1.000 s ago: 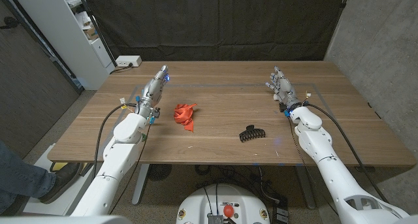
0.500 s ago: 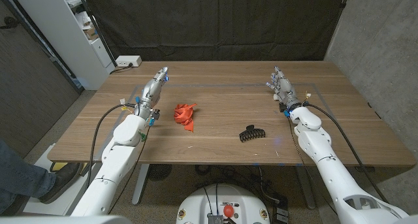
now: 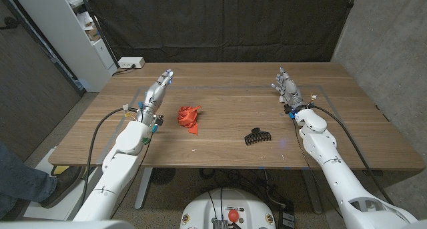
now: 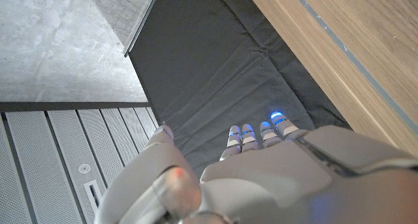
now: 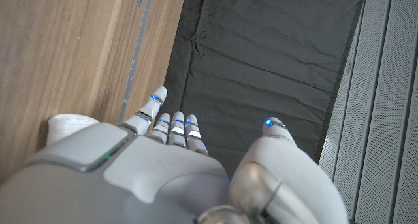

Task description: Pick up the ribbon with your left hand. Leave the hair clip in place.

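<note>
Ribbon point(image 3: 189, 117), one only, lies crumpled in a small red-orange heap on the wooden table point(image 3: 227, 89), with a loose tail trailing toward the near edge. It sits just beside the left hand point(image 3: 157, 90), on that hand's inner side and a little nearer the robot, not touching it. The left hand holds nothing, its fingers stretched out straight. One black hair clip point(image 3: 255, 137) rests nearer the robot than the right hand point(image 3: 287, 86), inward of its forearm; that hand is likewise empty, fingers extended.

Shelf unit point(image 3: 80, 29) cut off at the head view's left edge, its contents too small to tell
</note>
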